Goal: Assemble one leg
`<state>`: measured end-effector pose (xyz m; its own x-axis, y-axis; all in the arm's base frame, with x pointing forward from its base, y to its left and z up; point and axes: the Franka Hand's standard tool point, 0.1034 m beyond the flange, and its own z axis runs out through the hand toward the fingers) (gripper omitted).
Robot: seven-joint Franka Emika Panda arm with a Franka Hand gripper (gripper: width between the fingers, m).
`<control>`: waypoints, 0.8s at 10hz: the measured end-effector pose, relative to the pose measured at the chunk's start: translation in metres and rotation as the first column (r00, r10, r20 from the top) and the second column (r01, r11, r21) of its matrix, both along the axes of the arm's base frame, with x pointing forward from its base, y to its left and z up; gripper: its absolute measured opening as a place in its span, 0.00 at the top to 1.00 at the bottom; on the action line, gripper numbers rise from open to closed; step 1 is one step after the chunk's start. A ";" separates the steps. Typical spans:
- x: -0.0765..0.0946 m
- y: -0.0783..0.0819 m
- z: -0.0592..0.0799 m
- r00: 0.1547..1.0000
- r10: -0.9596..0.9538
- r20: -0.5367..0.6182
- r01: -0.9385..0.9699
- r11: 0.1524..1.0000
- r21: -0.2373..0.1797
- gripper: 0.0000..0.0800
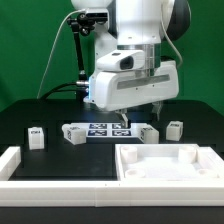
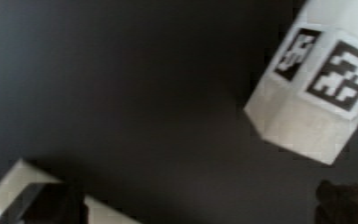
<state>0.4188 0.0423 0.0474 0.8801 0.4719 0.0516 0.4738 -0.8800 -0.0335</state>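
Note:
Several small white legs with tags lie on the black table in the exterior view: one at the left point(image 1: 36, 137), one at the marker board's left end point(image 1: 72, 132), one at its right end point(image 1: 147, 133) and one further right point(image 1: 174, 128). My gripper point(image 1: 158, 109) hangs open and empty above the table, over the right end of the marker board. In the wrist view the gripper point(image 2: 202, 205) is open, with dark fingertips point(image 2: 345, 200) wide apart over bare table. A white tagged piece point(image 2: 318, 85) lies ahead; I cannot tell which part it is.
The marker board point(image 1: 100, 129) lies mid-table. The large white moulded tray piece point(image 1: 165, 162) sits at the front right. A white U-shaped rail point(image 1: 20, 170) runs along the left, front and right. A white edge point(image 2: 25, 185) shows beside one finger in the wrist view.

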 end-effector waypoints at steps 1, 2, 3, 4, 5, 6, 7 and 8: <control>-0.004 0.007 -0.001 0.994 -0.114 -0.004 0.114 0.993 0.007 0.19; -0.005 0.016 -0.001 0.967 -0.256 -0.017 0.256 0.967 0.015 0.19; -0.006 0.025 -0.001 0.933 -0.360 -0.027 0.360 0.933 0.019 0.19; -0.006 0.034 0.000 0.898 -0.439 -0.035 0.440 0.898 0.023 0.19; -0.006 0.044 0.000 0.827 -0.560 -0.049 0.562 0.827 0.028 0.19; -0.007 0.053 0.001 0.774 -0.631 -0.060 0.633 0.774 0.030 0.19; -0.006 0.055 0.002 0.748 -0.660 -0.070 0.663 0.748 0.031 0.19; 0.001 0.056 0.006 0.686 -0.723 -0.080 0.727 0.685 0.039 0.19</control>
